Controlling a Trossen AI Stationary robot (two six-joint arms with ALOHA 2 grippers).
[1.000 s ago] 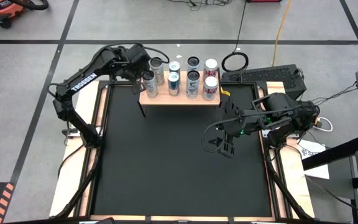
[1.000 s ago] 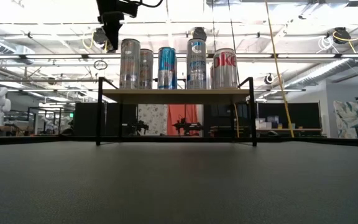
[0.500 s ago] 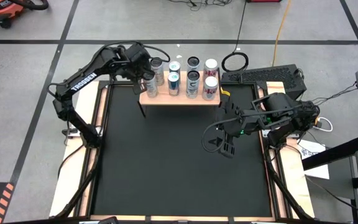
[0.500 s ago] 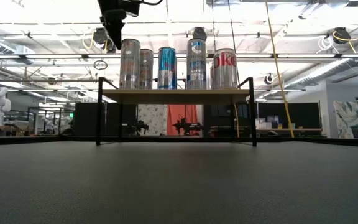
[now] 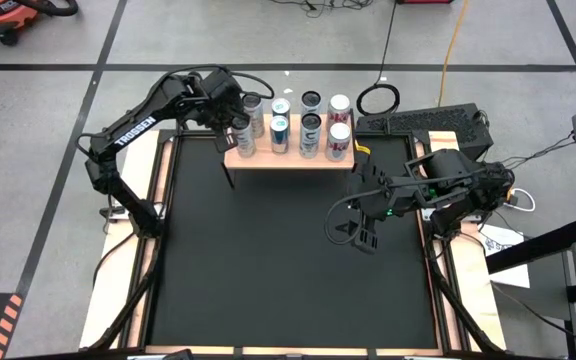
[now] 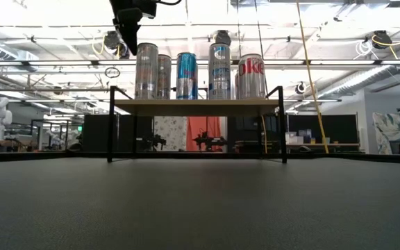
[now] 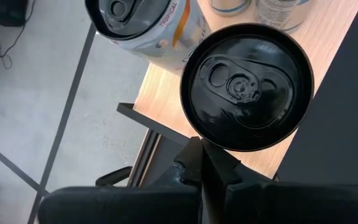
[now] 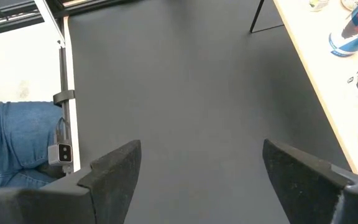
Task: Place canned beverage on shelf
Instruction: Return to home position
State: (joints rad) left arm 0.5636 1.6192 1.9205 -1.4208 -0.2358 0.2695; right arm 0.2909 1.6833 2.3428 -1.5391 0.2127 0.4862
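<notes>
I see the left gripper (image 5: 231, 113) at the left end of the shelf (image 5: 293, 160), just beside the top of the black-topped can (image 7: 247, 87). Its fingers (image 7: 190, 165) are pressed together and hold nothing. Eight cans stand upright on the shelf in two rows, and this can is front left. The right gripper (image 5: 356, 232) hangs over the tabletop (image 5: 258, 270), well apart from the shelf, with its fingers (image 8: 114, 165) spread.

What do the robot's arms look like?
Both are black and jointed, with looping black cables. The left arm has white TROSSEN letters; the right arm shows none. The left claw and right claw each have two dark fingers.
</notes>
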